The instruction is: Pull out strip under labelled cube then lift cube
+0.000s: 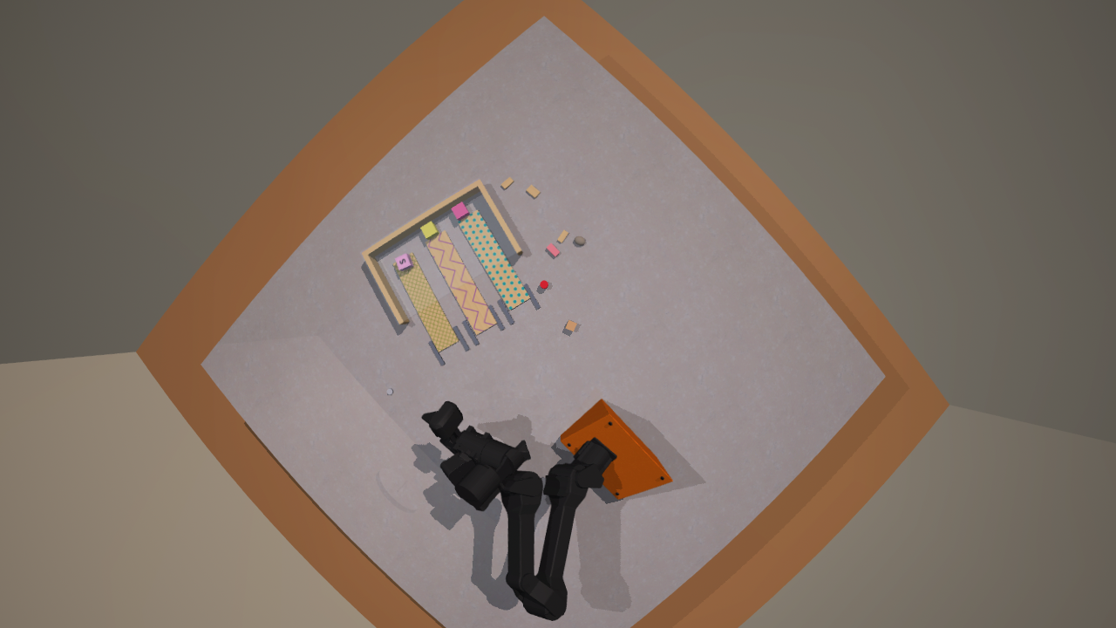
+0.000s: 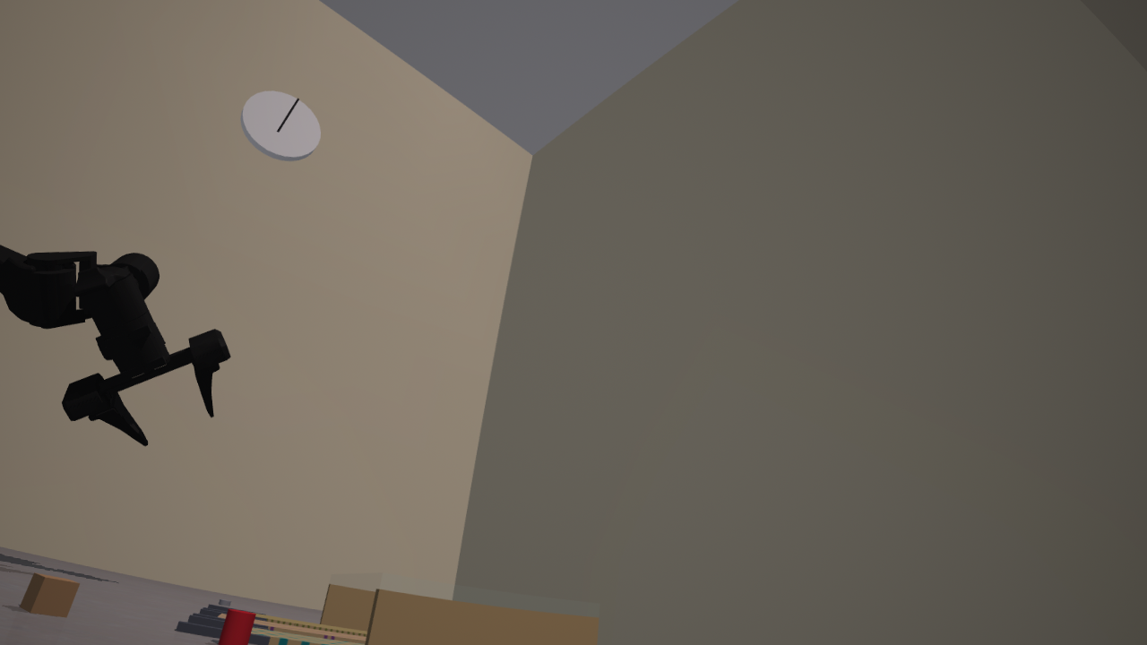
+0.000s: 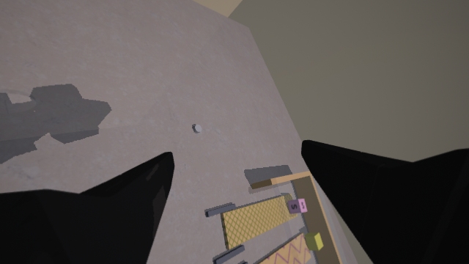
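The pink cube marked S (image 1: 402, 262) (image 3: 297, 206) sits on the far end of the yellow cross-hatched strip (image 1: 427, 306) (image 3: 256, 220). The zigzag strip (image 1: 466, 290) (image 3: 289, 255) lies beside it, with a yellow cube (image 1: 429, 229) (image 3: 314, 241) at its far end. The teal-dotted strip (image 1: 495, 262) is furthest right in the top view, with a magenta cube (image 1: 459, 210) at its far end. My gripper (image 2: 178, 430) (image 3: 239, 152) is open and empty, high above the floor and short of the strips' near ends.
A wooden three-sided wall (image 1: 421, 218) (image 2: 481, 617) surrounds the far ends. Dark rails (image 1: 437, 352) (image 3: 220, 210) flank the near ends. A red cylinder (image 1: 543, 284) (image 2: 237, 627), an orange-brown block (image 1: 571, 325) (image 2: 53, 595) and small blocks lie right. A small pale disc (image 1: 389, 391) (image 3: 197, 128) lies near the arm.
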`<state>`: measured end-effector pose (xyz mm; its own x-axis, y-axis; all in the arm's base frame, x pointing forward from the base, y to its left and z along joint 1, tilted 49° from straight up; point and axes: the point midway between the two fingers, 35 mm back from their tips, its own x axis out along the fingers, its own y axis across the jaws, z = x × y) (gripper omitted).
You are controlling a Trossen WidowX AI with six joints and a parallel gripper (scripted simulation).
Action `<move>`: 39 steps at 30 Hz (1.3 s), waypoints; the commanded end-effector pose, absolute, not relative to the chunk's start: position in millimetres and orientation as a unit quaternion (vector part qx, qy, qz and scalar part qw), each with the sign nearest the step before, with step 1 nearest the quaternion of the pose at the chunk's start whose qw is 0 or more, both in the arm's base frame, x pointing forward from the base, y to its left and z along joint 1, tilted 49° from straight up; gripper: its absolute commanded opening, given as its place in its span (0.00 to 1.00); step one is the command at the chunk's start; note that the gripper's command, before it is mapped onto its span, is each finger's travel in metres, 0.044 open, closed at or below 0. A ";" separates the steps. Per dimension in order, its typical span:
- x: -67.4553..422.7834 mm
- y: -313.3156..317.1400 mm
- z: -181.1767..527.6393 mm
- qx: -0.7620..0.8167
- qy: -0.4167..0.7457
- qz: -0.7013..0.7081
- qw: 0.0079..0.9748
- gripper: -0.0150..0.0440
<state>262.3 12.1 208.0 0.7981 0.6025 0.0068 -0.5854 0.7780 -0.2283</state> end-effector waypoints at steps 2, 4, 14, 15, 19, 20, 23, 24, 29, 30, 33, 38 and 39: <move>290.2 -35.2 173.4 0.052 0.067 0.244 0.966 0.93; 298.7 -57.6 153.9 0.130 0.111 0.206 0.963 0.93; 303.6 -134.2 66.1 0.412 0.243 0.041 0.877 0.93; 303.6 -134.2 66.1 0.412 0.243 0.041 0.877 0.93; 303.6 -134.2 66.1 0.412 0.243 0.041 0.877 0.93; 303.6 -134.2 66.1 0.412 0.243 0.041 0.877 0.93; 303.6 -134.2 66.1 0.412 0.243 0.041 0.877 0.93; 303.6 -134.2 66.1 0.412 0.243 0.041 0.877 0.93; 317.2 -131.1 64.5 0.415 0.267 0.050 0.868 0.80; 326.2 -128.2 63.5 0.416 0.284 0.057 0.862 0.75; 351.9 -116.3 60.7 0.418 0.334 0.076 0.841 0.62; 384.0 -95.6 58.9 0.427 0.414 0.102 0.798 0.40; 389.4 -91.0 59.1 0.428 0.428 0.107 0.788 0.35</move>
